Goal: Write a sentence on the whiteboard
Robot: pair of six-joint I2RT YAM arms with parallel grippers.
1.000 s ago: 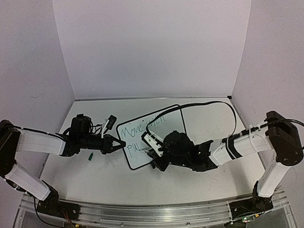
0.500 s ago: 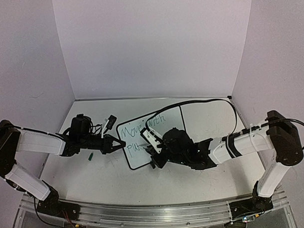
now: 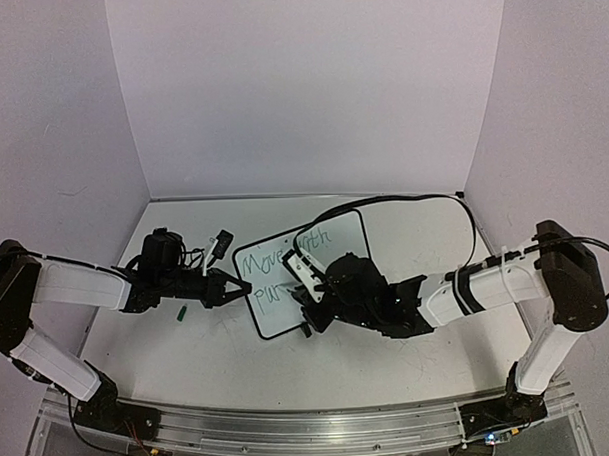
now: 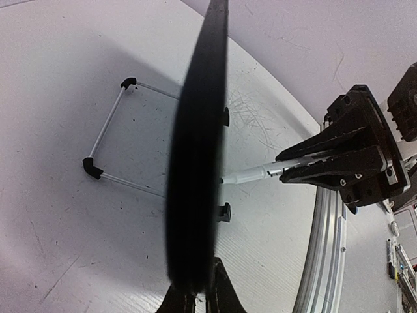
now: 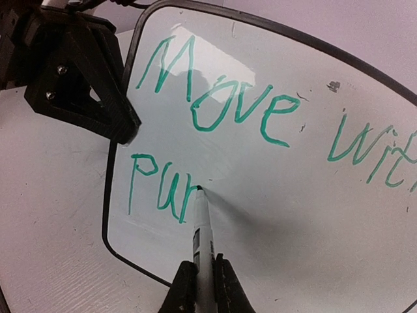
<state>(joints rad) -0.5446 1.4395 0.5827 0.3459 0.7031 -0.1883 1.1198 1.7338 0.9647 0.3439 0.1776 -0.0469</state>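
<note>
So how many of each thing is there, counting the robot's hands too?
Whiteboard: 1
Marker: 1
Small green piece: 1
Grippers: 2, left gripper and right gripper
Total: 5

Pretty plain setup: a scuffed white table (image 3: 189, 362) boxed in by a pale lilac back wall (image 3: 310, 88), left wall (image 3: 51, 127) and right wall (image 3: 561, 109). An aluminium rail (image 3: 292, 429) runs along the near edge. The light is soft and even.
</note>
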